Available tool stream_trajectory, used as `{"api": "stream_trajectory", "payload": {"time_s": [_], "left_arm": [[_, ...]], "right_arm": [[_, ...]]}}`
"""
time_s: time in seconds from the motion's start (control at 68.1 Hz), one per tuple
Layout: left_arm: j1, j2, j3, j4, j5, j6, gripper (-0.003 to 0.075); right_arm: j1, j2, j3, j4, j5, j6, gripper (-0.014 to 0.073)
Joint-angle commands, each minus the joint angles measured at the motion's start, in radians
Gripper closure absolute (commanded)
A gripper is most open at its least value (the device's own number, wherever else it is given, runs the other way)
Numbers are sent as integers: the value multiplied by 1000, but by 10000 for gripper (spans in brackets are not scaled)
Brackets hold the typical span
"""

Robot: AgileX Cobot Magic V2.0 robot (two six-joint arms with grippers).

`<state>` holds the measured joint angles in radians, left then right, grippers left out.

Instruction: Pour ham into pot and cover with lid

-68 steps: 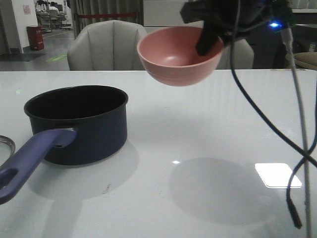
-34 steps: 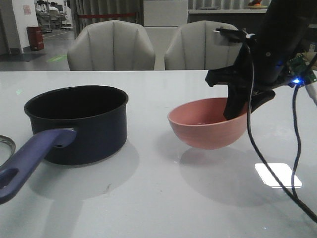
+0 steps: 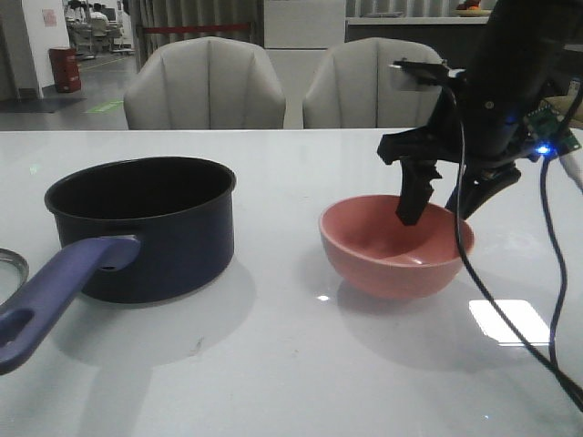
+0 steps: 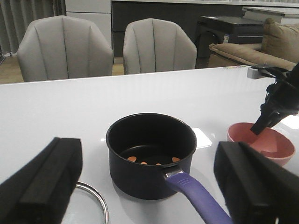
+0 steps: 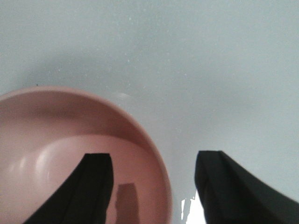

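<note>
Bowl [image 3: 397, 248] has come down onto the table [image 3: 273, 364] near its right edge; right gripper [image 3: 437, 202] spread open straddling the rim, gripping nothing. Ham [image 4: 150, 161] sits in the pot [image 3: 146, 228]. Left gripper [image 4: 149, 186] wide open, empty.

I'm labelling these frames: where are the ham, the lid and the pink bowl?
ham [image 4: 132, 159]: left wrist view, a few chunks on the pot floor.
lid [image 4: 96, 205]: left wrist view, metal rim.
pink bowl [image 3: 392, 269]: front view, outer wall.
</note>
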<state>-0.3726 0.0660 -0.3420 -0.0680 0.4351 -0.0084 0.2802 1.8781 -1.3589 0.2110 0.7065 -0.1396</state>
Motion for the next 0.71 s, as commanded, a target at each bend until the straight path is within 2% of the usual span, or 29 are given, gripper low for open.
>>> {"api": "stream_trajectory", "payload": {"time_s": [0.0, 0.191, 0.353, 0.69], "left_arm": [[-7, 13, -23, -9, -84, -1, 114], [-7, 13, -23, -9, -84, -1, 114], [-7, 13, -23, -9, -84, -1, 114], [-7, 13, -23, -9, -86, -1, 114]], "right_arm": [[-8, -134, -29, -22, -20, -4, 81], [-8, -346, 84, -27, -122, -5, 81], [-8, -550, 261, -27, -240, -5, 81], [-8, -960, 606, -27, -394, -5, 81]]}}
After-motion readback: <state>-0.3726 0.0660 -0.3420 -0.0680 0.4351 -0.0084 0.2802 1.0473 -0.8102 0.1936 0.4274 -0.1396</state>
